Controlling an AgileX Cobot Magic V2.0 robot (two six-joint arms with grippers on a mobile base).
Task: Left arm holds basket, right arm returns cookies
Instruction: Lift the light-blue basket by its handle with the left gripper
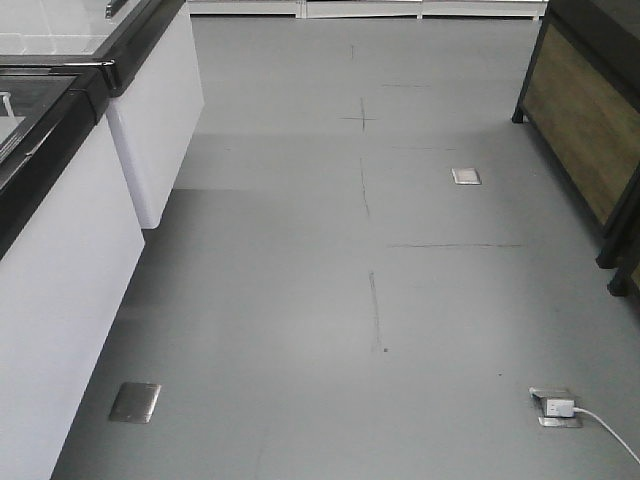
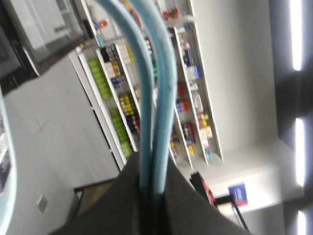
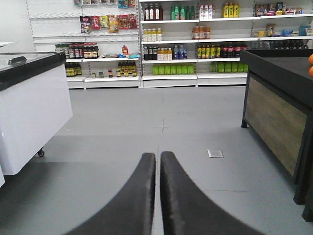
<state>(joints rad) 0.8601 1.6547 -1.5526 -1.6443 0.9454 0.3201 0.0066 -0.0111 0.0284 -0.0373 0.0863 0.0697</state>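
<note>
The left tool (image 2: 150, 205) is clamped on both hoop handles of the basket (image 2: 166, 83); the right tool (image 3: 157, 159) is closed on nothing, facing floor (image 3: 146, 117) and far shelves (image 3: 195, 44). No cookies show. The thin handles may slip if the basket swings.

This is a small grocery shop. White shelves (image 3: 195, 44) along the back wall carry rows of drink bottles (image 3: 166, 51) and hanging snack bags (image 3: 105, 22). A white freezer chest (image 3: 29, 112) stands at the left edge of the grey floor (image 1: 300, 300). At the right edge is a wood-panelled stand (image 3: 274, 117) with oranges (image 3: 310, 63). The handles of a light blue basket (image 2: 164, 73) show before more stocked shelves.
</note>
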